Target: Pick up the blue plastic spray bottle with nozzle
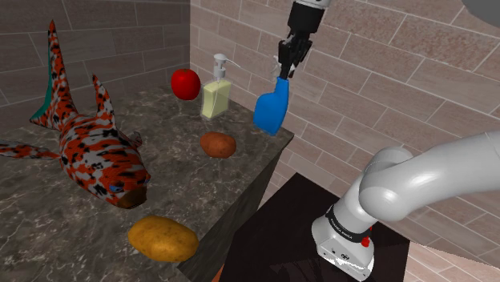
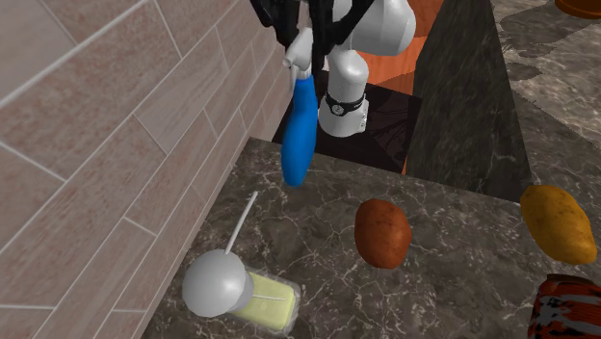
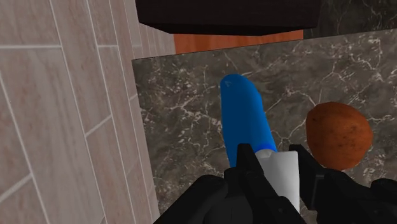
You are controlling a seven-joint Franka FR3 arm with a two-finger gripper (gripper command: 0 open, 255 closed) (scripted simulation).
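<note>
By the counter's (image 1: pixel 184 178) corner, the black gripper (image 1: pixel 288 70) squeezes shut on the blue spray bottle's (image 1: pixel 271 108) thin white nozzle top (image 3: pixel 280 173), because that part fits between its fingers.

White glossy Franka arm (image 1: pixel 421 172), built of fat rounded tube links, is shading to pale grey on its undersides. A short white cylindrical segment (image 1: pixel 340 234) is carrying small black lettering and a red dot (image 1: pixel 365 241) on its side. In the 2nd ext. view a thin black collar (image 2: pixel 344 99) is splitting two white sections. The all-black two-finger tool (image 1: pixel 286 74) is looking blocky and angular, w/ matte, ridged fingers (image 3: pixel 249 167).
</note>
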